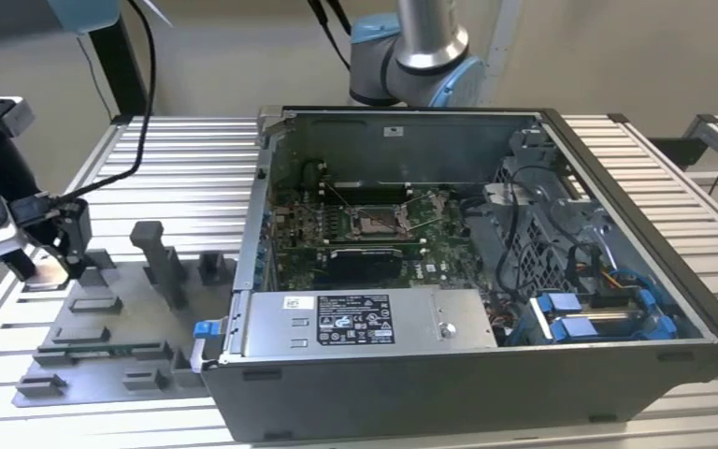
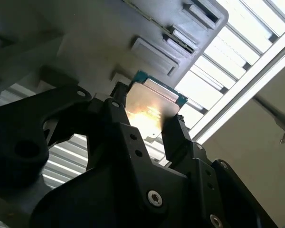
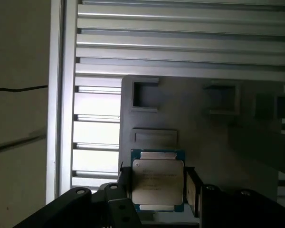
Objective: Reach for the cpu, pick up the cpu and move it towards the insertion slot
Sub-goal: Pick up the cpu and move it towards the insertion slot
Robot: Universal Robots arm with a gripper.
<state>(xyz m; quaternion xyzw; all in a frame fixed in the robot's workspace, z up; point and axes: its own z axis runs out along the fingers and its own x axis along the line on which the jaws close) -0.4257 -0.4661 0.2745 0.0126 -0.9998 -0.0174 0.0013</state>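
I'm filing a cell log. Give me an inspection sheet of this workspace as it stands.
Surface: slatted metal table carrying a grey tray and an open computer case.
Job's things: cpu over the tray; insertion slot inside the case.
Clutter: green memory stick lying in the tray.
Grippers: hand shut on the cpu's edges.
Cables: black cable running to the hand; wiring inside the case.
Surroundings: robot arm joint behind the case.

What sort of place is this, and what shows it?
Probably a robotics bench for computer assembly: an open computer case on a slatted metal table, a grey parts tray, a pincer gripping the cpu.
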